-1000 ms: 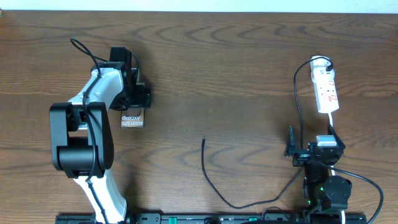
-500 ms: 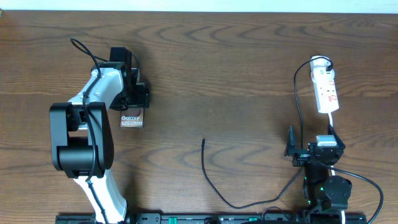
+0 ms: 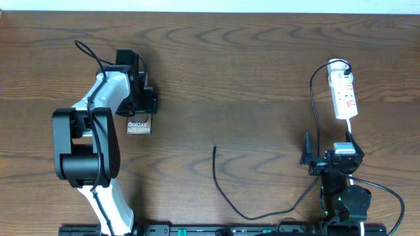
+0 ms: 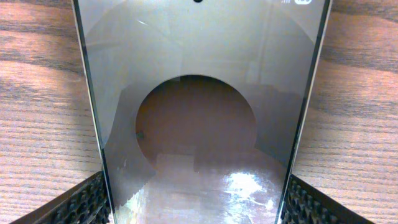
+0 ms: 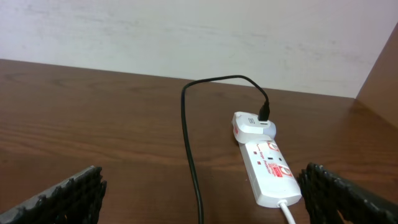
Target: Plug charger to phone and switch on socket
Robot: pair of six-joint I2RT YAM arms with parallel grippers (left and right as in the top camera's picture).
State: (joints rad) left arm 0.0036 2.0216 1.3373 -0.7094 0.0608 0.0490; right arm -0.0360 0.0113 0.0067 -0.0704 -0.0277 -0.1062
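The table [image 3: 249, 72] is dark wood, grained, with a slight sheen. The phone [image 4: 199, 93] has a glossy, mirror-like face and thin metallic-looking edges. The socket [image 5: 270, 168] is smooth white plastic; the charger [image 5: 185, 130] is a matt black cable.

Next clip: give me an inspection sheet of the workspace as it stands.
Surface: dark wooden table.
Job's things: phone flat at left; socket far right, charger running into its white plug.
Clutter: nothing seen.
Grippers: left gripper straddles the phone's long edges, contact unclear; right gripper open, empty.
Cables: charger's free tip lies mid-table, unconnected; white cord leaves the socket.
Surroundings: pale wall behind.
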